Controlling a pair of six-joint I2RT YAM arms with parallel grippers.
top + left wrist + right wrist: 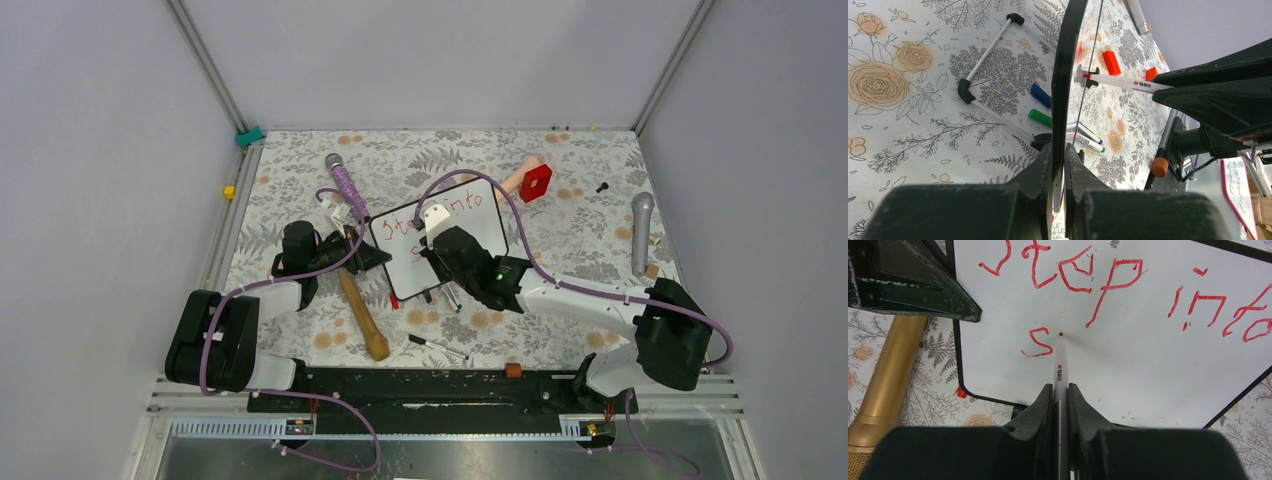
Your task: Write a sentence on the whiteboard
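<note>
Right gripper [1060, 395] fingers hog the bottom of the wrist view, squeezed together on a white marker [1060, 362] that pokes straight out between them. Its red tip sits on the board [1138, 360], just right of a lone red "s". Above that, the sentence [1083, 275] reads "step into" on the top line, all red and a bit wobbly. So only that one letter of the second line is down.

Left gripper [1058, 165] is clamped on the board's edge. From its wrist cam you see the black frame running edge-on, straight up from between the fingers. Overhead, that's the board's left side. The board sits mid-table on the flowery cloth [580, 235], turned a bit so the text slants up to the right.

Other stuff:
- gold mic [362, 315] just beside the board's lower-left corner
- purple mic [345, 185] near its top-left corner
- red block [536, 182] near its top-right corner
- grey mic [641, 230] well off to the right
- black pen [437, 346] lying on the cloth below the board
</note>
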